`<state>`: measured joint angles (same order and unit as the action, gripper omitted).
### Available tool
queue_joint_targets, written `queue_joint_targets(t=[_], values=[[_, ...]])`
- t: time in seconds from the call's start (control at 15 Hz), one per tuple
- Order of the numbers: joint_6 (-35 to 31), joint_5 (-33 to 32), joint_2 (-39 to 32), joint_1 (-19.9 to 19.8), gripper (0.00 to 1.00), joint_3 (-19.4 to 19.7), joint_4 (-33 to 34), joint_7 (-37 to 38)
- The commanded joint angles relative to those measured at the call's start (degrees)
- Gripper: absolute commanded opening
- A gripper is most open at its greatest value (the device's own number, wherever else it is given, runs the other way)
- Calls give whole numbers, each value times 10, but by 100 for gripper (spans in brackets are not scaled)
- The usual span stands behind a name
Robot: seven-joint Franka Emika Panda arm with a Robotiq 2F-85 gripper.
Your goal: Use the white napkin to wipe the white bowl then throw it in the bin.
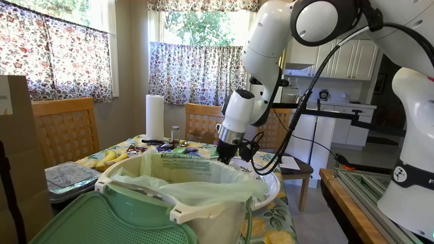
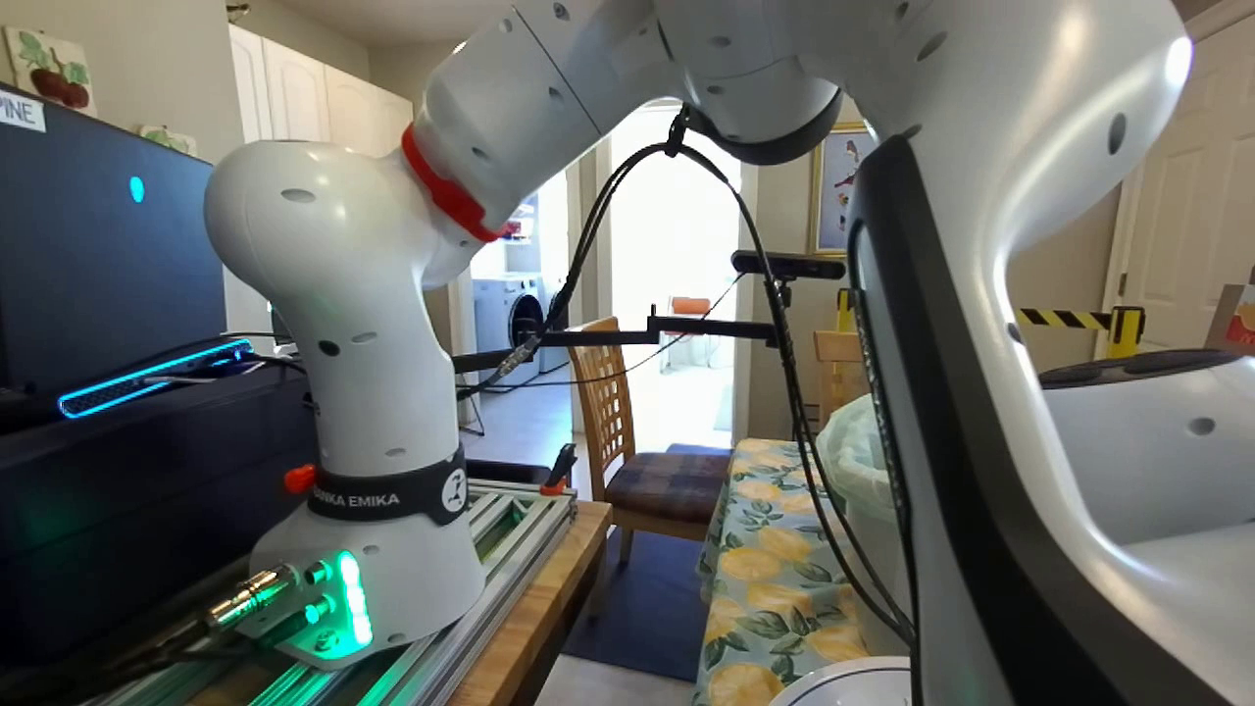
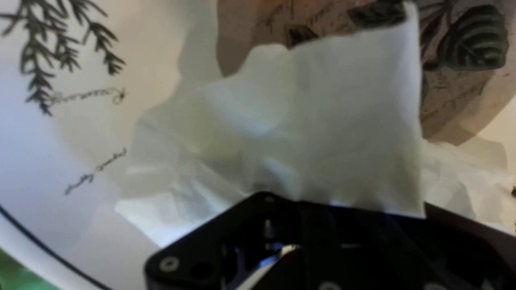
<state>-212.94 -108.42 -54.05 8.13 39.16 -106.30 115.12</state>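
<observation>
White napkin (image 3: 334,117) over the white bowl (image 3: 92,133)

The tool (image 1: 224,160) pinches the napkin above the patterned inside; whether it also touches the bowl, I cannot tell. The bowl stands on the table (image 1: 271,222), just beside the lined bin (image 1: 220,223).

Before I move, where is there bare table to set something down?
Lemon-print tablecloth lies bare in both exterior views, bordered by the bag-lined bin, the white bowl and the table's edge. Crowded: the bowl, where the gripper holds the white napkin; and the stretch with bananas, wrappers, glass jar and paper towel roll.
</observation>
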Motion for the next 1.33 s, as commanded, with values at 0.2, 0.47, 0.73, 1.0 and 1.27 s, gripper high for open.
queue_joint_targets(t=[0.2,0.47,0.73,1.0,1.27], values=[[-78,4,-41,-26,0,-22,48,21],[-112,-4,-51,-27,0,-27,58,23],[-159,-20,-67,-24,0,-26,71,21],[-204,-113,-70,-36,0,-47,95,36],[-203,-213,-76,-6,0,-27,109,73]])
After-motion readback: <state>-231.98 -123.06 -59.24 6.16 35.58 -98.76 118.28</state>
